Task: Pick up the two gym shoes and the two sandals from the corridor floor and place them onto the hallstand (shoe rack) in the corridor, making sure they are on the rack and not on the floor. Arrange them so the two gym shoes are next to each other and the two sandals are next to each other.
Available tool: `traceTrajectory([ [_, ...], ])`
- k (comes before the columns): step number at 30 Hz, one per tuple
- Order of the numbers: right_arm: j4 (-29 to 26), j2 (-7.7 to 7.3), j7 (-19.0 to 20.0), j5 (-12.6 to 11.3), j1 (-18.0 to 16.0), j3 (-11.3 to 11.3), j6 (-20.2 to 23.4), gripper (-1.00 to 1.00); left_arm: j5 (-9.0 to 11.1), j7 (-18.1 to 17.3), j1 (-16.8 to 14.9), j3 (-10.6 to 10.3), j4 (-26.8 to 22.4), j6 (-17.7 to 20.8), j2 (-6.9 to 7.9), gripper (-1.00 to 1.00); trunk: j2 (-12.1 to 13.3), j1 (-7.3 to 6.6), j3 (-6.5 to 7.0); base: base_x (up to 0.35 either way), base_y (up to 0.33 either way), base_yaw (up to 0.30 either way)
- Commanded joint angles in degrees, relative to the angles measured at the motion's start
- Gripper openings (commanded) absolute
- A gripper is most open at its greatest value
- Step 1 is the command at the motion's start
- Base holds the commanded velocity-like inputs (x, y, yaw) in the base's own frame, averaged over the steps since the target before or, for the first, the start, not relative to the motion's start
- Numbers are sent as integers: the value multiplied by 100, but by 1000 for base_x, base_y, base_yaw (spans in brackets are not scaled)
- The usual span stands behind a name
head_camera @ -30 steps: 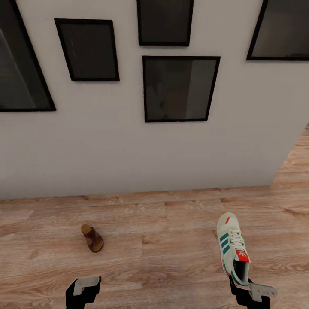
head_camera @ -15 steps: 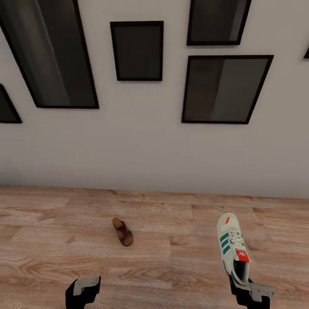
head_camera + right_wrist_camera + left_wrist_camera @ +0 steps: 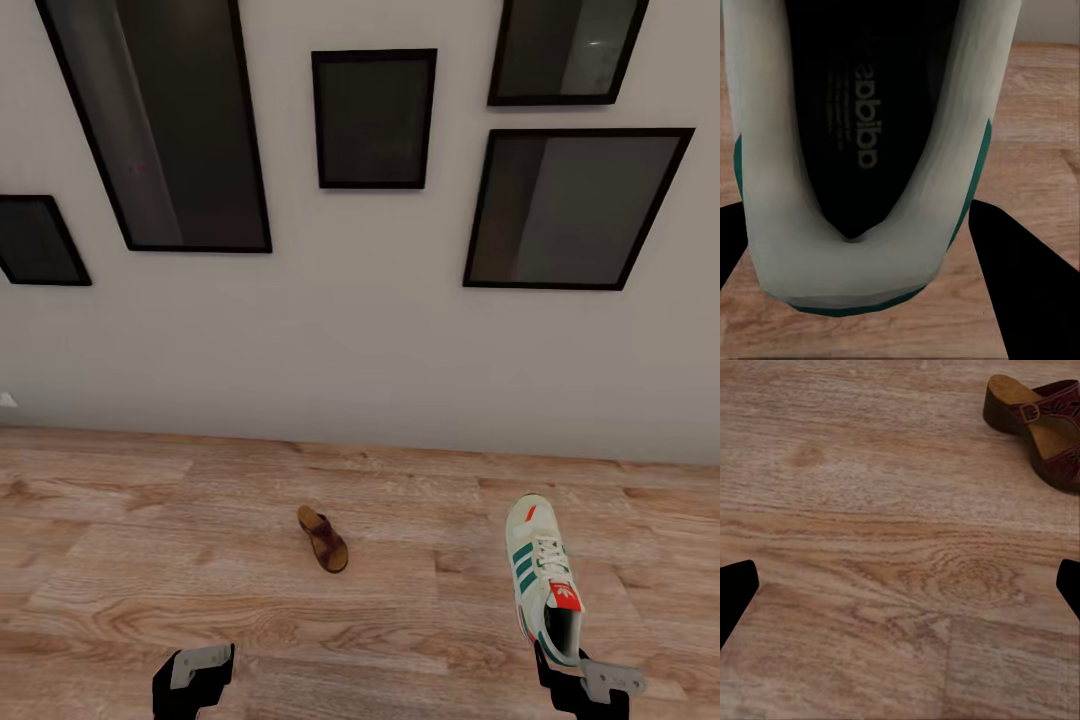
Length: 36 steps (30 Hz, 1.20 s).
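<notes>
One gym shoe (image 3: 543,580), off-white with green stripes and a red tongue, hangs above the corridor floor (image 3: 150,560) at the lower right of the head view. My right gripper (image 3: 578,682) is shut on its heel. In the right wrist view the shoe's heel collar (image 3: 862,247) sits between the black fingers (image 3: 1020,277). One brown sandal (image 3: 323,539) lies flat on the planks, ahead and right of my left gripper (image 3: 195,678). That gripper is open and holds nothing. The sandal (image 3: 1039,424) also lies well beyond its spread fingertips (image 3: 735,589) in the left wrist view. The hallstand is out of view.
A pale wall (image 3: 300,340) runs across just behind the sandal, hung with several dark framed pictures (image 3: 374,118). Bare wood planks stretch to the left and right along the wall's base.
The camera has turned left, so the wall, frames and sandal slid right in the picture. The gym shoe stays in my right gripper. Both grippers hold the same pose.
</notes>
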Motion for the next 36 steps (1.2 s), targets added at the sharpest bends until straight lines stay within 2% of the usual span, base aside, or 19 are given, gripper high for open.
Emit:
traceTrajectory([
  [1, -2, 6, 55, 22, -6, -49, -22, -100, -18, -51, -5, 49, 2, -16, -6, 100, -2, -1, -5, 0, 308, 0],
  [10, -2, -1, 55, 22, -6, -55, -22, -100, -16, -51, 3, 46, -1, -16, -6, 100, -2, -1, -5, 0, 308, -40],
  [36, -2, -1, 55, 22, -6, -55, -22, -100, -13, -51, 4, 46, 1, -16, -6, 100, -2, -1, -5, 11, 308, -259],
])
